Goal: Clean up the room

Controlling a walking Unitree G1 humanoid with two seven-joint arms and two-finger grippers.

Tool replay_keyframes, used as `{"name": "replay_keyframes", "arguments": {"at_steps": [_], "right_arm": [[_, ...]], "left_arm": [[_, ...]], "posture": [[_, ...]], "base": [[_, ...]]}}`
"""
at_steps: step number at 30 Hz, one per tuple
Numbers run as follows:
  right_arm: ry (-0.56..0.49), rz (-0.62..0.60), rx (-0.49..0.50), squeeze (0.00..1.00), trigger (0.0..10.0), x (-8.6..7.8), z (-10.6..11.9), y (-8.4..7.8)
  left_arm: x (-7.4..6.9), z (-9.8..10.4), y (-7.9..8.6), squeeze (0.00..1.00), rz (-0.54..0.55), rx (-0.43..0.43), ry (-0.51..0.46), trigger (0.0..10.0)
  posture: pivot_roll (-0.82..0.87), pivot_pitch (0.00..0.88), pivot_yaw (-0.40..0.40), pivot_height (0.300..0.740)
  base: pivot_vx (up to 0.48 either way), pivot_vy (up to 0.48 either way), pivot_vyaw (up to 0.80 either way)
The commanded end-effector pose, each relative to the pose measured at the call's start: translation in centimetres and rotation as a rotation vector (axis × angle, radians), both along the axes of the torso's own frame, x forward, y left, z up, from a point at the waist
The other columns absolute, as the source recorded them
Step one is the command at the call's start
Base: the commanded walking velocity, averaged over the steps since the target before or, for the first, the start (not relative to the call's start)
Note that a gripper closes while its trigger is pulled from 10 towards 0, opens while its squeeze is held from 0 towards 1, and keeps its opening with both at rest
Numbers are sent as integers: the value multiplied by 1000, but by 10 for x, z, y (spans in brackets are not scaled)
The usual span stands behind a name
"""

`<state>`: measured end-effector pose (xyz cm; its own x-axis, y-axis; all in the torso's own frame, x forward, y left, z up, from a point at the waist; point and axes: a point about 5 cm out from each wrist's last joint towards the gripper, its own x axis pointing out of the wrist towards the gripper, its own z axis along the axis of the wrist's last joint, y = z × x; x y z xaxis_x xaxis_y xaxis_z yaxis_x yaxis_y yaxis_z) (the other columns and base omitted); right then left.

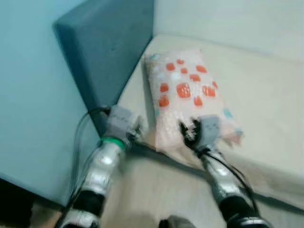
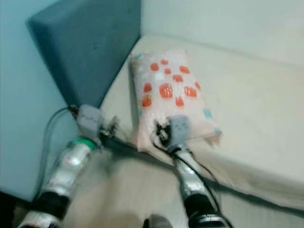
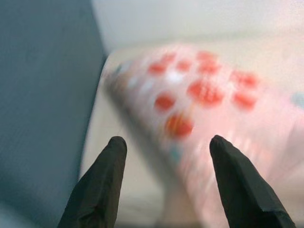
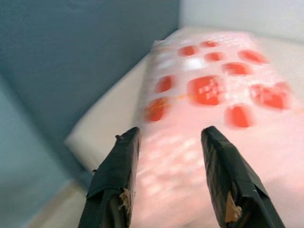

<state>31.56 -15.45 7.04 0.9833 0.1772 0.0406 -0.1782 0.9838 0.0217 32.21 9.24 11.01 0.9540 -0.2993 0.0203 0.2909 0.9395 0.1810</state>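
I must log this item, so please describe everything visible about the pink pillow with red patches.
The pale pink pillow with red-orange square patches looks soft and plump. It lies flat on the cream sofa seat, beside the blue-grey armrest. The right gripper is open at its near edge; the left gripper is open beside it.

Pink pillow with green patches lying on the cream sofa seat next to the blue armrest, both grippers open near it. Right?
One thing is off: the patches on the pink pillow are orange-red, not green, as the right wrist view shows. The rest holds: it lies on the cream sofa seat beside the blue armrest, with the left gripper and right gripper open near it.
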Motion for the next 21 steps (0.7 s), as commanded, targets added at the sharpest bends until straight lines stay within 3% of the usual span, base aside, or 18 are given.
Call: {"name": "replay_keyframes", "arguments": {"at_steps": [1,13,21], "right_arm": [[20,17,17,0,10000,-3,-5,8],[19,16,13,0,10000,-3,-5,7],[10,10,10,0,10000,-3,-4,6]], "left_arm": [[-3,-12,11,0,29,23,43,10000],[-4,-12,9,0,21,24,44,10000],[-4,-11,8,0,24,13,39,10000]], "posture": [[-2,0,29,734],[-3,0,30,734],[-3,0,30,734]], "base": [[450,0,-744],[324,0,-735],[0,0,0]]}}
